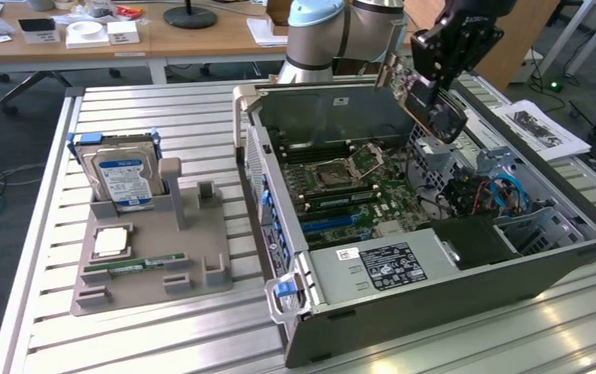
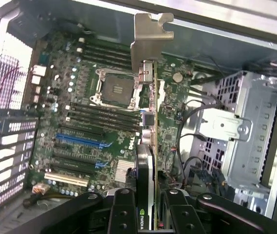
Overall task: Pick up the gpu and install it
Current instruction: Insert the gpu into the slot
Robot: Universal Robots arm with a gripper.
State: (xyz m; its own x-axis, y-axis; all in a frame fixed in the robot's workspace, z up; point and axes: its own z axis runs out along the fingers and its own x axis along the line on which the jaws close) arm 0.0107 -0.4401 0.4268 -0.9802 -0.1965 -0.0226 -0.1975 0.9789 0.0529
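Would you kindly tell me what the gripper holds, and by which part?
The gripper holds the gpu, clamped across its flat faces at the end away from its silver bracket.

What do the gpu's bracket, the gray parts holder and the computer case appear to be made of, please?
The gpu bracket: looks like bare stamped metal, a silvery dull sheen with bent tabs.
Parts holder: probably plastic, with a matte, uniform gray finish and blocky moulded slots.
Computer case: likely sheet metal, dark-coated outside and bare gray inside, with folded edges.
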